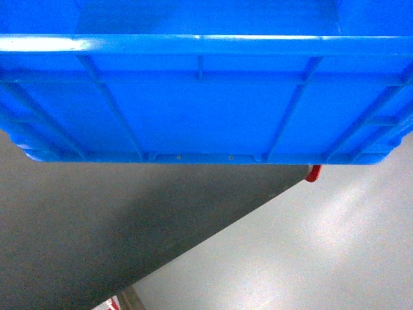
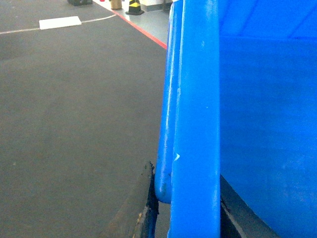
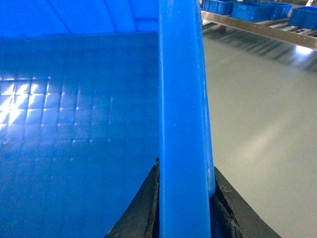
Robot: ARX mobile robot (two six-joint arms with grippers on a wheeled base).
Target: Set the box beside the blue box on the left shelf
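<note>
One large blue box [image 1: 206,97] is filling the top half of the head view, hanging above the grey floor [image 1: 290,245] with its ribbed wall facing the camera. Both hands are clamping its rim from opposite sides: the left hand [image 2: 185,218] is pinching the left rim between dark fingers [image 2: 143,213], and the right hand [image 3: 183,208] is closing on the right rim. Beyond the right rim, small blue crates [image 3: 257,9] are sitting on a silver rack [image 3: 257,30].
</note>
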